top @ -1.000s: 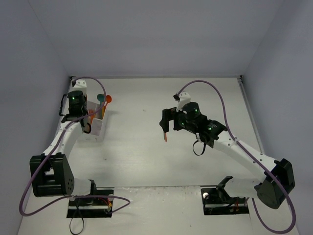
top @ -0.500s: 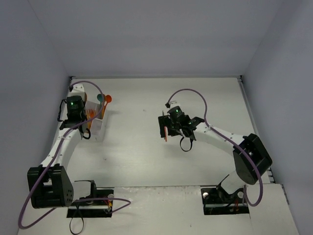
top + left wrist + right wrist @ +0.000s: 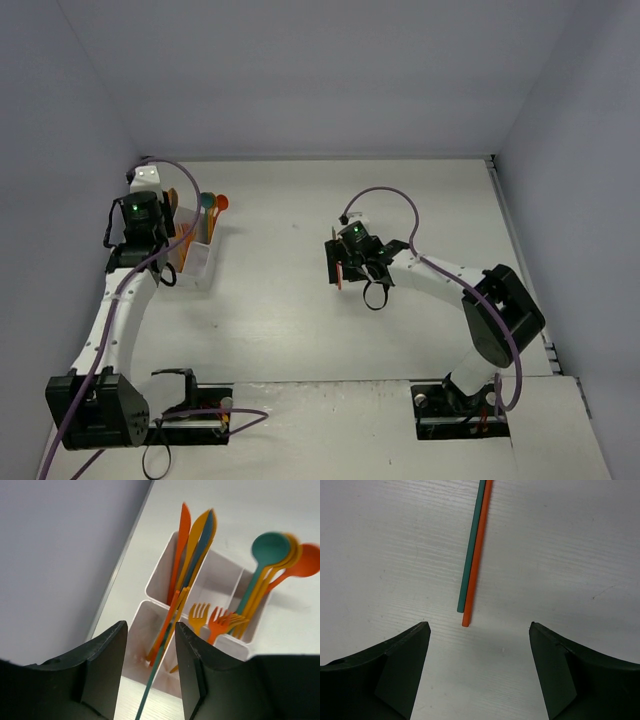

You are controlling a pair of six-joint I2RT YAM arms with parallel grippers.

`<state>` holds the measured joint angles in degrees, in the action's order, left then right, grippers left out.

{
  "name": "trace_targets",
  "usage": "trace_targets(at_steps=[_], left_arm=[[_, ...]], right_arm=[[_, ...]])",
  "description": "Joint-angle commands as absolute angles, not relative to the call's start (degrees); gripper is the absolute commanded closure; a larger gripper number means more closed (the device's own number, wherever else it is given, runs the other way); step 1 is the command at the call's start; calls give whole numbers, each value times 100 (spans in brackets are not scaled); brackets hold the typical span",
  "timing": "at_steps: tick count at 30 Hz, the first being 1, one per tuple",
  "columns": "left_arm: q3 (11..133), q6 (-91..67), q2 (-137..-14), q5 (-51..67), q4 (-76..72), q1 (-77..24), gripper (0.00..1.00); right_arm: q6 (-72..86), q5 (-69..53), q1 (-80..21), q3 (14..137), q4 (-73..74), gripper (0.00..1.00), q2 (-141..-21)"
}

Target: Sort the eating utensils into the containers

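While the left gripper (image 3: pixel 150 630) gapes over the containers (image 3: pixel 159 577), the right gripper (image 3: pixel 477 627) (also parted) hovers above two sticks (image 3: pixel 476 555). Next: lower, pinch.

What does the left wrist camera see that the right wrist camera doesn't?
Only the left wrist view shows the white box, its compartments holding knives, forks, spoons and sticks, plus the open left gripper. Only the right wrist view shows a teal stick and an orange stick lying side by side on the table, plus the open right gripper. Both show dark gripper fingers spread apart and the pale table.
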<state>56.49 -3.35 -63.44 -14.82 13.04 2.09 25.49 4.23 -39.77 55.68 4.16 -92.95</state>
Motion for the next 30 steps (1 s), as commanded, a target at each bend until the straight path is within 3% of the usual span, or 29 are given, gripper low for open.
trace_targets(at_steps=[1,18,30], left_arm=[[6319,-898,-5857,-1121,1833,75,59],[6942,-1298,-5536,-739,2364,-255,52],[6935,-1352,-5546,-669,2355,-272,51]], right_arm=[[2639,635,-3958,5720,467,23,-9451],[2583,1146,-4078,5835,909,29,-10010],[2450,1398,-3983,5955,1151,39,-9976]])
